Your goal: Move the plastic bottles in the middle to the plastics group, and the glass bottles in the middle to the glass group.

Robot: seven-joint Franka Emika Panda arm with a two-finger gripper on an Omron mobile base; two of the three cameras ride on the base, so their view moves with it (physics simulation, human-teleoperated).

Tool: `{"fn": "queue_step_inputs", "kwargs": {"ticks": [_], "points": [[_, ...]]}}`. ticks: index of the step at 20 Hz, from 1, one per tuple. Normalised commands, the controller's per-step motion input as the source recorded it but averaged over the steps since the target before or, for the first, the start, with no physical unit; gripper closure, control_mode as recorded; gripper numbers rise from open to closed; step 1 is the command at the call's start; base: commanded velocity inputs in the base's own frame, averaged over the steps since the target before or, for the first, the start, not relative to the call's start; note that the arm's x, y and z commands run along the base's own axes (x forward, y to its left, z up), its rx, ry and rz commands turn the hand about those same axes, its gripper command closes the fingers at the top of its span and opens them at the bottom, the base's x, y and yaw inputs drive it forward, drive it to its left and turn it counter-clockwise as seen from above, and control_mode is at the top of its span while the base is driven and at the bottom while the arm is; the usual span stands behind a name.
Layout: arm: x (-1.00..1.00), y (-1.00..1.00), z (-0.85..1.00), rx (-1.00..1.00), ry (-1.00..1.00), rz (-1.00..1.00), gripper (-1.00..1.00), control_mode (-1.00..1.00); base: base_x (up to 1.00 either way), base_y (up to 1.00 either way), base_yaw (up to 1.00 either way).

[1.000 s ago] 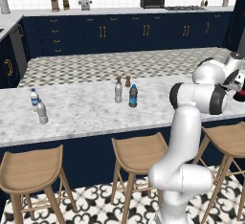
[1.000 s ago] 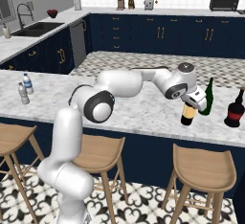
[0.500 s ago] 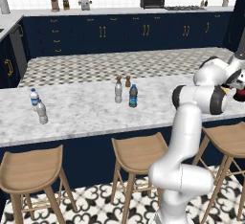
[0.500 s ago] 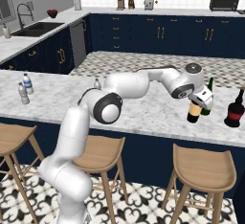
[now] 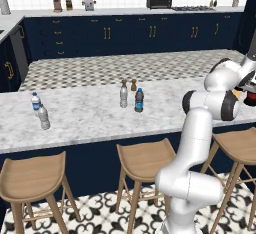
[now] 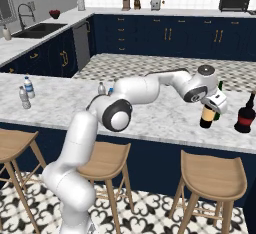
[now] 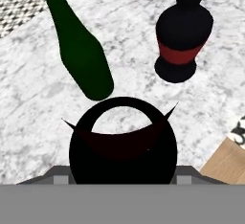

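The gripper (image 6: 214,104), jaws closed on the neck of the dark tan-labelled wine bottle (image 6: 207,116), has carried it further toward the right end of the marble counter (image 6: 150,113) over the last second. It now sits just beside the green wine bottle (image 7: 79,50) and near the squat dark red bottle (image 6: 245,115); whether its base touches down, I cannot tell. By my reckoning, release comes next. Mid-counter, the blue-capped bottle (image 5: 139,100) and clear grey bottle (image 5: 123,95) wait; navy cabinets (image 5: 125,35) line the kitchen.

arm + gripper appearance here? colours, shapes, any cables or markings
The arm is glossy white with rounded tubular links, and dark grey to black discs at the joints, the largest at the elbow. The wrist ends in a grey-capped round housing. The gripper is a boxy white hand. No cables or markings can be made out.
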Motion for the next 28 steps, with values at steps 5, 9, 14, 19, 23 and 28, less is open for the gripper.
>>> {"fn": "queue_step_inputs", "kwargs": {"ticks": [5, 9, 14, 19, 23, 28], "points": [[0.0, -0.01, -0.07, -0.03, 0.0, -0.04, 1.0, -1.0, 0.0, 0.0, 0.0], [0.0, -0.06, -0.06, 0.0, 0.03, -0.01, 1.0, -1.0, 0.0, 0.0, 0.0], [0.07, -0.04, -0.24, 0.0, 0.01, 0.0, 1.0, -1.0, 0.0, 0.0, 0.0], [0.13, 0.0, -0.4, 0.0, 0.0, 0.0, 1.0, -1.0, 0.0, 0.0, 0.0], [0.11, 0.0, -0.19, 0.0, 0.0, 0.0, 1.0, -1.0, 0.0, 0.0, 0.0], [0.05, 0.0, -0.11, 0.0, 0.0, 0.0, 1.0, -1.0, 0.0, 0.0, 0.0]]}}
